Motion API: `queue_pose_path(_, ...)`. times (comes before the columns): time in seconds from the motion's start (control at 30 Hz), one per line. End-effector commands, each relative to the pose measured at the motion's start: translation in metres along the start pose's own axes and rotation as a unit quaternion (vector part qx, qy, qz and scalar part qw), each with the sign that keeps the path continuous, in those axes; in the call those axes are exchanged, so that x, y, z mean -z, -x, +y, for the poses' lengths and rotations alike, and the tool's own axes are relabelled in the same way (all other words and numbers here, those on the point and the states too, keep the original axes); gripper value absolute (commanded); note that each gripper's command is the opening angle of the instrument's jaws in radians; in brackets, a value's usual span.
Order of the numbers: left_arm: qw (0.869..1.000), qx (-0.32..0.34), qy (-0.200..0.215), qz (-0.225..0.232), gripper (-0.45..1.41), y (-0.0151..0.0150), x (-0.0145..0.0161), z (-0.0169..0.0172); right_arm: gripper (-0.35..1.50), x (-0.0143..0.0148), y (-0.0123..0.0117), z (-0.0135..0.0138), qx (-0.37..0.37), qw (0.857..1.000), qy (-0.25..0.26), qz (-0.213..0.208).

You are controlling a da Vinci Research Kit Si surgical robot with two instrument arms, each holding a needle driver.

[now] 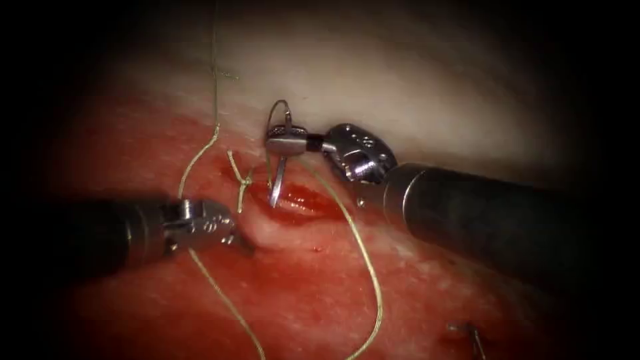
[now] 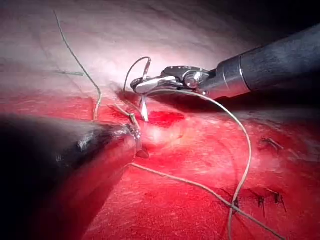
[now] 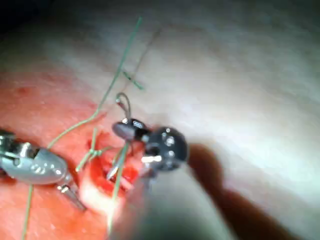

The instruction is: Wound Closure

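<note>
Needle (image 1: pixel 279 150) upright in right claw (image 1: pixel 283 137), tip down at cut (image 1: pixel 293 200).

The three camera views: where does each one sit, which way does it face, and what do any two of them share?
Endoscope view: above and in front of the red tissue's cut; the right arm's tool enters from the right holding the curved steel needle mid-curve, tip at the cut; the left arm's tool grips the tissue's left edge.
Left wrist view: along the left arm's dark shaft toward the cut.
Right wrist view: along the right arm's shaft at its own jaws.
Shared: all three show the needle, the right arm's tool and the pale yellow-green thread.
</note>
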Motion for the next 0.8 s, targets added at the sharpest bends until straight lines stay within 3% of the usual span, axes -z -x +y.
queue_pose_path(0.03, 1.0, -0.001, 0.002, 0.001, -0.45, 0.0, -0.0008, -0.0003, -0.35, -0.0011, 0.0002, 0.0004, -0.005, 1.0, -0.007, -0.003)
queue_pose_path(0.57, 1.0, 0.0, 0.0, 0.0, -0.45, -0.0002, -0.0012, -0.0006, -0.35, -0.0014, 0.0007, -0.0001, -0.134, 0.99, -0.011, -0.037)
queue_pose_path(0.8, 1.0, 0.0, -0.002, 0.0, -0.45, -0.0003, -0.0014, -0.0006, -0.35, -0.0018, 0.0009, -0.0003, -0.148, 0.988, -0.014, -0.04)
